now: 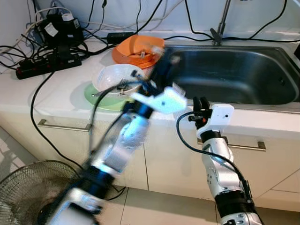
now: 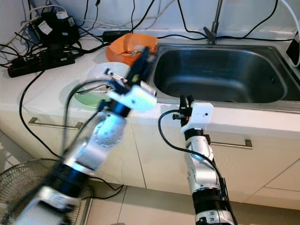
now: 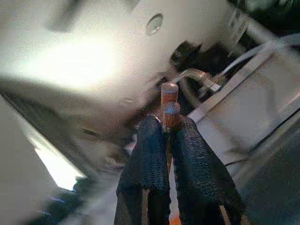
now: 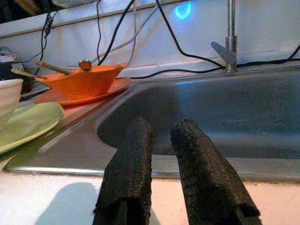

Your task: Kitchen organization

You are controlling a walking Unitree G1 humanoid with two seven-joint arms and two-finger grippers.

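The pair of wooden chopsticks (image 3: 169,105) is pinched between the left gripper (image 3: 169,136) fingers, which hang above the near left rim of the sink (image 1: 262,77), beside the orange bowl (image 1: 136,49). That arm is blurred, so a clean finish likely means slowing, bringing the sticks over the basin, then releasing low so they cannot bounce out. To the left a white bowl (image 1: 114,77) sits on a green plate (image 1: 96,101). The right gripper (image 4: 161,157) rests at the sink's near edge, its fingers slightly apart and holding nothing.
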